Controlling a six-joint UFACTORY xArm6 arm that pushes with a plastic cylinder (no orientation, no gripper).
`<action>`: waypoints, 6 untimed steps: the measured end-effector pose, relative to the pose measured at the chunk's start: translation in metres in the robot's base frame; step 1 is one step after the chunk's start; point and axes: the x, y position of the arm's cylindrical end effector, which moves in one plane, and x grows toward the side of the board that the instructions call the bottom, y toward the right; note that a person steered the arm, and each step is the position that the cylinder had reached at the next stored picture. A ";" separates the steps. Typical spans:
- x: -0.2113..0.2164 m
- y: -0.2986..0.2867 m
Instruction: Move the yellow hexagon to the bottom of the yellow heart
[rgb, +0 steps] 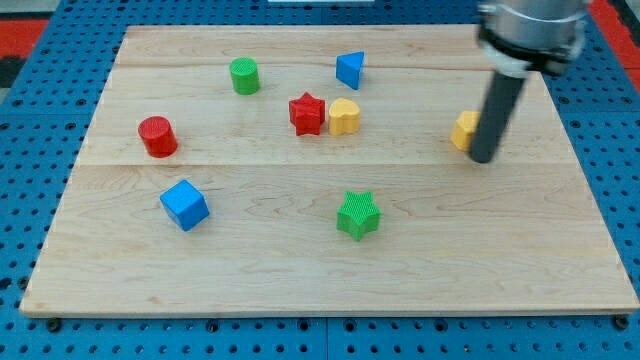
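The yellow hexagon (464, 130) lies at the view's right on the wooden board (320, 270), partly hidden behind the rod. My tip (483, 158) rests on the board just to the right of and slightly below the hexagon, touching or nearly touching it. The yellow heart (344, 117) sits near the middle top, right beside a red star (307, 114) on its left. The hexagon is far to the right of the heart, at about the same height.
A blue triangle (350, 69) is above the heart. A green cylinder (244, 76) is at top left, a red cylinder (157, 136) at left, a blue cube (185, 205) at lower left, a green star (358, 215) below the heart.
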 end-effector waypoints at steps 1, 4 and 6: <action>-0.020 0.046; -0.053 -0.029; -0.032 -0.117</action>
